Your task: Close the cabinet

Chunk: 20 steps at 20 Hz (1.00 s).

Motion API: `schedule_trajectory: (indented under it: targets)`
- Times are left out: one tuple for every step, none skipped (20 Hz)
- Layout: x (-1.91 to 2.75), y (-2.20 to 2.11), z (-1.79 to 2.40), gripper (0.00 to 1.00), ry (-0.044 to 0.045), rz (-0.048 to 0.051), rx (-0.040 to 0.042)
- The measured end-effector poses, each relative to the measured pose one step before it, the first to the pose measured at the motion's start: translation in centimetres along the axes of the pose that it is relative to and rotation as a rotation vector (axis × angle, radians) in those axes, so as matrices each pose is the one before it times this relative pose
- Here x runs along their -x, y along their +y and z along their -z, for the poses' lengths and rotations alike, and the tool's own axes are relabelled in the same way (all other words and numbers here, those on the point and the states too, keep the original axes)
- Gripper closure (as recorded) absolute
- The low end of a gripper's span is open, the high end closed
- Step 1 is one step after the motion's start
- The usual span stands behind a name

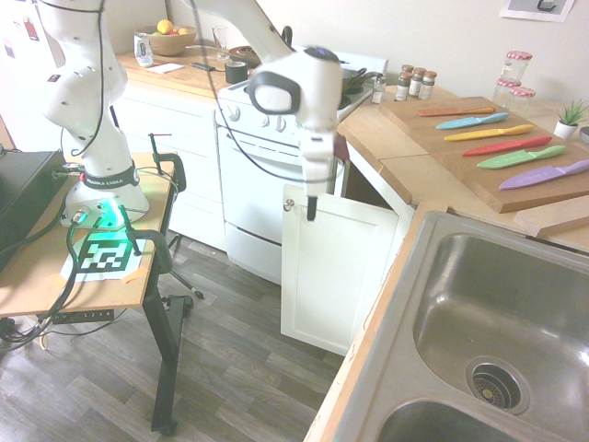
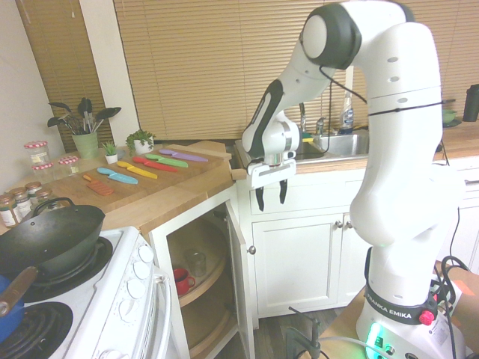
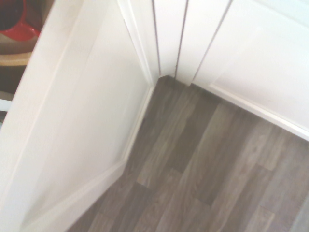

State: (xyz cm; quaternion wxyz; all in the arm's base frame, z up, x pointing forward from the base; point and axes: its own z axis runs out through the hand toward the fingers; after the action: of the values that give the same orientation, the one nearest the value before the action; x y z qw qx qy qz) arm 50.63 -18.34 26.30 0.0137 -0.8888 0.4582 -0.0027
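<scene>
Cabinet [image 1: 345, 276] under the wooden counter [image 1: 396, 147], beside the white stove [image 1: 253, 175], has its door swung wide open (a red mug [image 2: 179, 280] sits inside), and the gripper [image 2: 271, 193] hangs above the door's top edge, fingers spread, holding nothing.

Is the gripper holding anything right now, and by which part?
Nothing. The gripper hangs open and empty just above the top edge of the open cabinet door.
</scene>
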Motion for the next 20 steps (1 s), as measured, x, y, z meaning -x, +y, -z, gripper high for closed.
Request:
schedule_trajectory:
  targets:
    - [-0.229, -0.855, -0.704, 0.00, -0.00544, 0.00527, 0.00178]
    - [-0.072, -0.908, -0.608, 0.00, -0.00499, 0.00739, 0.00186]
    - [0.118, -0.908, -0.600, 0.00, -0.00497, 0.01180, 0.00422]
    - [0.182, -0.905, -0.637, 0.00, -0.00439, 0.00959, 0.00529]
    - [0.298, -0.853, -0.764, 0.00, -0.00850, 0.00759, 0.00439]
    - [0.201, -0.633, -0.761, 0.00, -0.00777, 0.00439, 0.00597]
    - [0.095, -0.421, -0.763, 0.00, -0.00634, 0.00187, 0.00840]
    - [-0.054, -0.225, -0.655, 0.00, -0.00555, 0.00077, 0.00626]
    - [-0.206, -0.066, -0.487, 0.00, -0.00353, -0.00243, 0.00398]
    - [-0.257, 0.068, -0.328, 0.00, -0.00252, -0.00524, 0.00249]
    - [-0.279, 0.143, -0.168, 0.00, -0.00163, -0.00598, 0.00092]
    - [-0.275, 0.098, -0.054, 0.00, -0.00118, -0.00419, 0.00067]
    - [-0.169, 0.054, -0.017, 0.00, -0.00173, -0.00242, 0.00091]
    - [-0.106, -0.006, 0.019, 0.00, -0.00098, -0.00066, 0.00053]
    - [-0.019, -0.081, 0.006, 1.00, -0.00045, 0.00114, 0.00043]
    - [0.096, -0.125, -0.038, 1.00, -0.00004, 0.00345, 0.00110]
    - [0.175, -0.216, -0.051, 1.00, 0.00030, 0.00621, 0.00227]
    - [0.213, -0.267, -0.044, 1.00, 0.00096, 0.00850, 0.00321]
    - [0.230, -0.286, -0.039, 1.00, 0.00087, 0.00794, 0.00260]
    - [0.206, -0.244, -0.024, 1.00, 0.00181, 0.00789, 0.00242]
